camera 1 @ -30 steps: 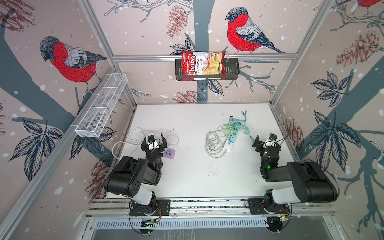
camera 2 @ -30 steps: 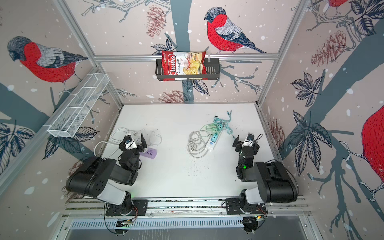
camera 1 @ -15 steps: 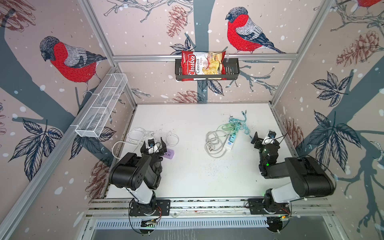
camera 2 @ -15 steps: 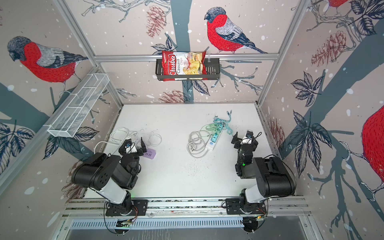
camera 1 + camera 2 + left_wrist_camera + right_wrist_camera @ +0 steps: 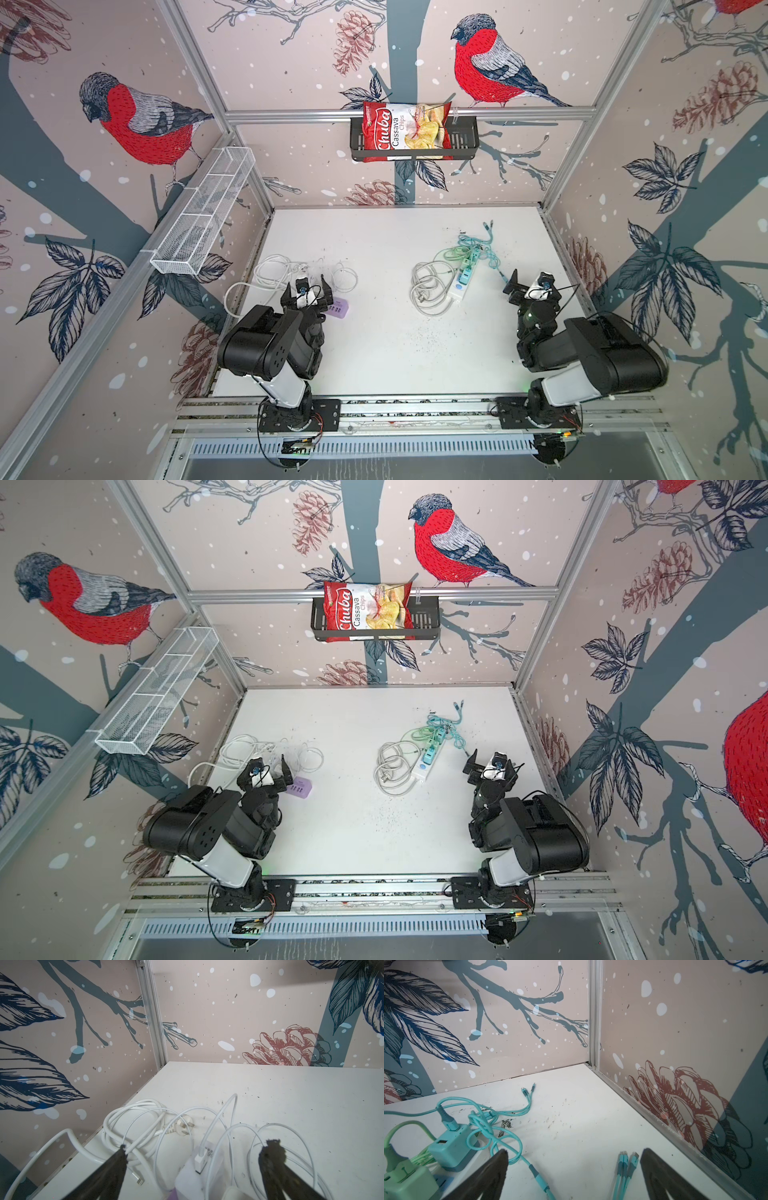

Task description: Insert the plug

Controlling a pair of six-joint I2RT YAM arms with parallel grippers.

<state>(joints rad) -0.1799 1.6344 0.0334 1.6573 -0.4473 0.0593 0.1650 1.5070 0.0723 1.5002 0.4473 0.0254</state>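
Note:
A white three-pin plug [image 5: 184,1126] lies loose on the table among coiled white cables [image 5: 286,270]. My left gripper [image 5: 307,287] [image 5: 266,771] [image 5: 197,1145] hovers open just behind a white charger block [image 5: 338,309] [image 5: 300,788], which has a white USB connector [image 5: 200,1162] in it. On the right lies a white power strip [image 5: 464,279] [image 5: 428,762] carrying a teal cube [image 5: 450,1151] and a green cube [image 5: 406,1178]. My right gripper [image 5: 534,284] [image 5: 492,767] [image 5: 575,1152] is open and empty beside it, with loose teal cable ends [image 5: 625,1165] between its fingers' reach.
A grey-white coiled cord [image 5: 428,286] lies left of the strip. A white wire basket [image 5: 203,216] hangs on the left wall. A black basket with a chips bag [image 5: 405,129] hangs on the back rail. Walls close in on both sides.
Both arms have shifted only slightly, with their elbows settling a little. Both grippers stay open and in nearly the same spots. The plug, cables and power strip lie where they were.

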